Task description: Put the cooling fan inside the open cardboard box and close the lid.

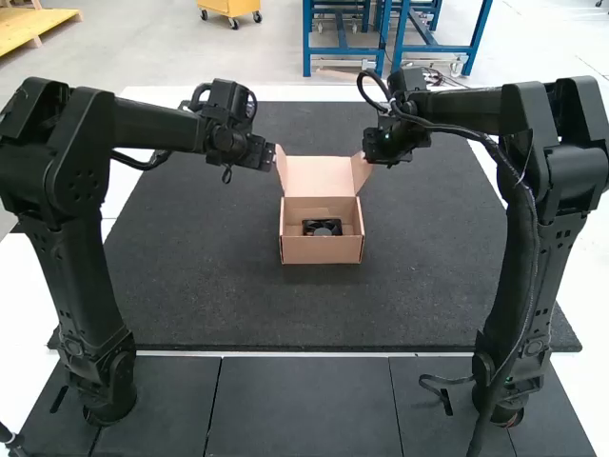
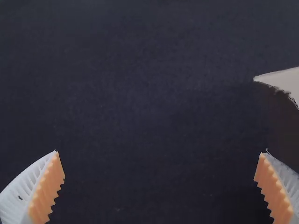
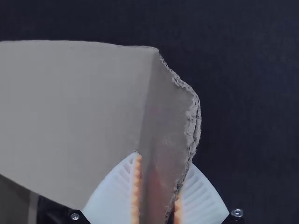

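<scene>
The fan (image 1: pixel 322 228) lies flat on the floor of the open cardboard box (image 1: pixel 322 249), which stands near the middle of a dark mat (image 1: pixel 190 267). The lid (image 1: pixel 322 177) rises upright from the box's far wall. It has a short flap at each end, and both flaps angle toward the near side.

The high view shows the right claw (image 1: pixel 373 152) up against the right flap (image 1: pixel 361 172), but not how it grips. The right wrist view shows this: the white ribbed fingers are drawn narrow, and their orange pads (image 3: pixel 136 186) pinch the flap's rough torn edge between them. The broad pale face of the lid spreads away beside them.

In the high view the left claw (image 1: pixel 271 155) hangs just beside the left flap (image 1: pixel 282 169), above the mat. From there I cannot tell whether the two touch. The left wrist view shows its fingers spread wide with nothing between them. Bare mat lies below, and one pale corner of cardboard pokes in at the side, apart from both pads.

The mat has a fine, even grain and covers most of the white worktop (image 1: pixel 24 314), which shows as a border at the left, right and far sides. Along the near edge lie black panels (image 1: pixel 304 409), where the two arms stand at the left and right.
</scene>
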